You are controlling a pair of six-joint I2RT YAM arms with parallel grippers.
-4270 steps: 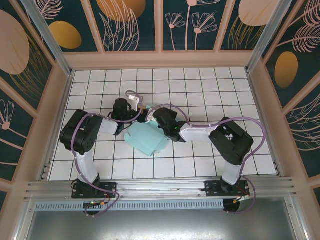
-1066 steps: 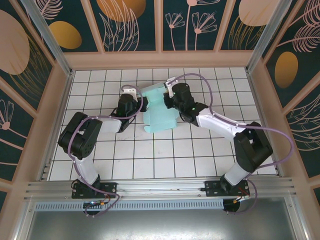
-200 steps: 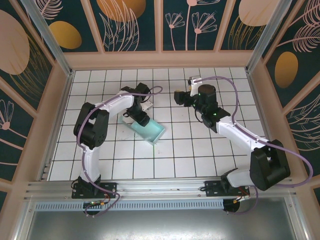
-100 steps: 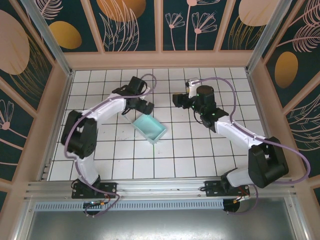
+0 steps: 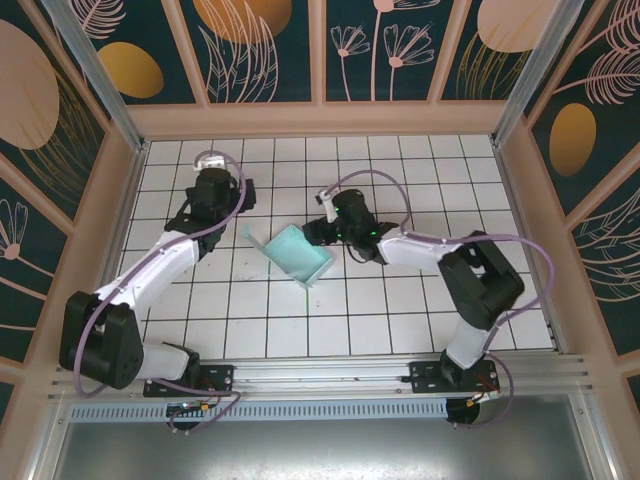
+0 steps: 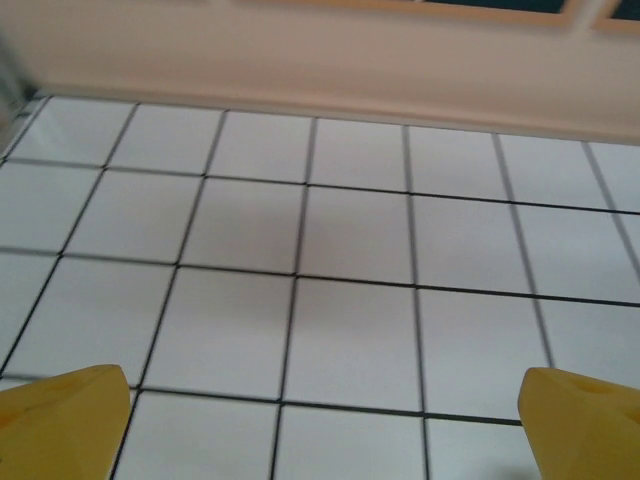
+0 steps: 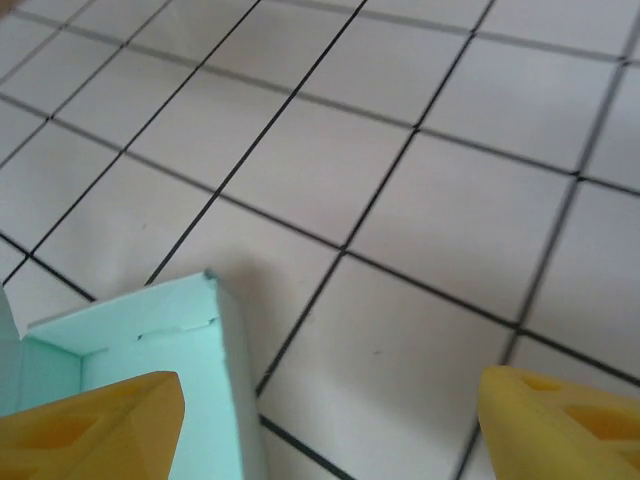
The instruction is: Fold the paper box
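The paper box (image 5: 296, 254) is a pale blue-green folded tray with raised walls, lying askew on the white tiles in the middle of the top view. My right gripper (image 5: 318, 230) sits low at its far right corner. In the right wrist view the box's corner (image 7: 150, 335) lies just ahead of the left yellow finger (image 7: 95, 425), and the right gripper (image 7: 325, 430) is open with bare tile between its fingers. My left gripper (image 5: 222, 188) is about two tiles left of the box, off it. The left gripper (image 6: 320, 440) is open over bare tiles, facing the wall.
White tiled floor (image 5: 380, 300) ringed by a beige wooden rim (image 5: 320, 120) and patterned panels. The back wall's base (image 6: 330, 60) is several tiles ahead of the left gripper. An aluminium rail (image 5: 320, 375) runs along the near edge by the arm bases.
My left gripper has drawn back from the box's far left edge toward the back left. My right gripper has swung down and left to the box's far right corner. The box has barely moved.
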